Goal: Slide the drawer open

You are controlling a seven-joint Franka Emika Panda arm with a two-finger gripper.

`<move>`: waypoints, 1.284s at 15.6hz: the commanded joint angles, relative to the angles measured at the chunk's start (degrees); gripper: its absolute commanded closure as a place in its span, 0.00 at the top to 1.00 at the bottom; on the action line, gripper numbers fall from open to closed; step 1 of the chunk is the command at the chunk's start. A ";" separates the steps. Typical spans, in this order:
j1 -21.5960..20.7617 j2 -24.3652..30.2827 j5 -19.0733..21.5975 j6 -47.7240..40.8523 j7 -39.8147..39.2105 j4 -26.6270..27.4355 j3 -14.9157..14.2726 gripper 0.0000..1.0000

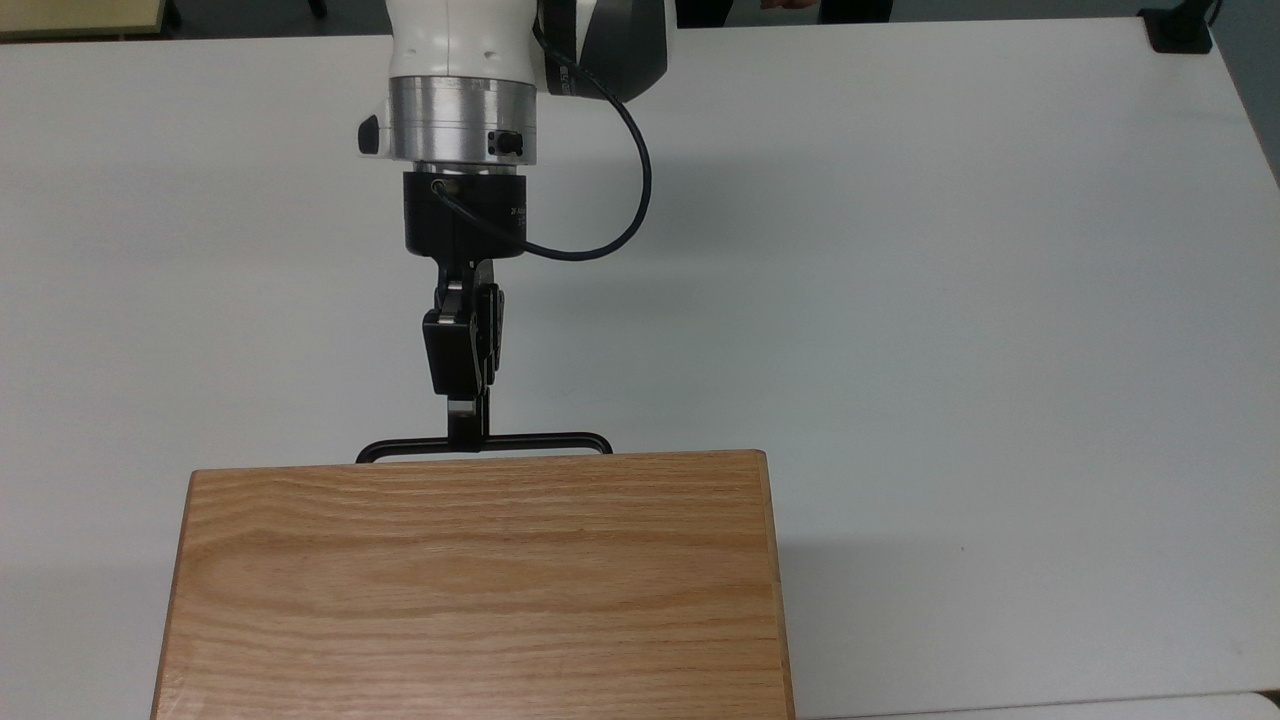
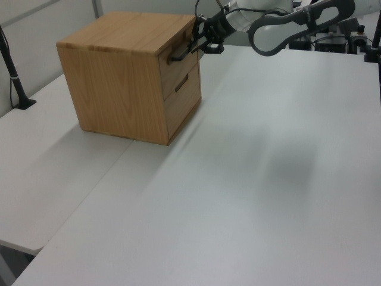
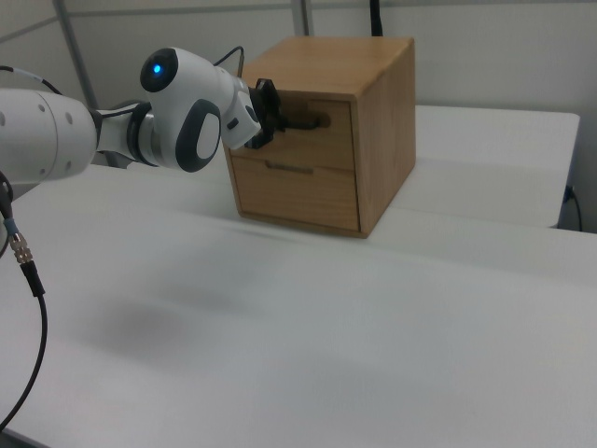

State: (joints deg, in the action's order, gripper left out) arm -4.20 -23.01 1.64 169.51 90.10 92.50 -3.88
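Note:
An oak cabinet [image 1: 480,590] stands on the white table. The drawer [image 2: 177,61] is its upper one, and its front sits flush with the cabinet face [image 3: 322,126]. The drawer's thin black bar handle [image 1: 540,439] sticks out past the cabinet's top edge in the top view. My gripper [image 1: 467,432] reaches in slanting downward from the far side, its tip lying over the bar left of the bar's middle in the top view. It meets the handle [image 2: 178,53] from the left view's right, gripper [image 2: 199,44]. In the right view the gripper [image 3: 280,119] is at the handle [image 3: 315,119].
A lower drawer [image 2: 181,98] with a short handle sits below the upper one. A black cable [image 1: 630,190] loops from my wrist. A black post [image 2: 15,74] stands at the left view's left edge. White table [image 1: 950,300] spreads wide to the top view's right.

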 commanded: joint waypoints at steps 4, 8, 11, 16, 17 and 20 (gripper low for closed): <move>-0.63 0.34 -1.64 0.21 0.25 1.72 -0.34 0.10; -0.81 3.14 -1.55 0.12 0.34 5.75 -0.34 0.09; -0.98 8.49 -1.47 0.12 0.43 12.94 -0.25 0.09; -1.07 16.23 -1.38 -0.05 0.69 21.56 -0.25 0.09; -1.07 18.51 -1.38 -0.14 0.60 24.02 -0.25 0.09; -1.16 23.79 -1.29 -4.70 0.60 28.43 -0.34 0.09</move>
State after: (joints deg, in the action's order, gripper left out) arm -4.27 -6.51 0.52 169.51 89.98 112.98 -3.89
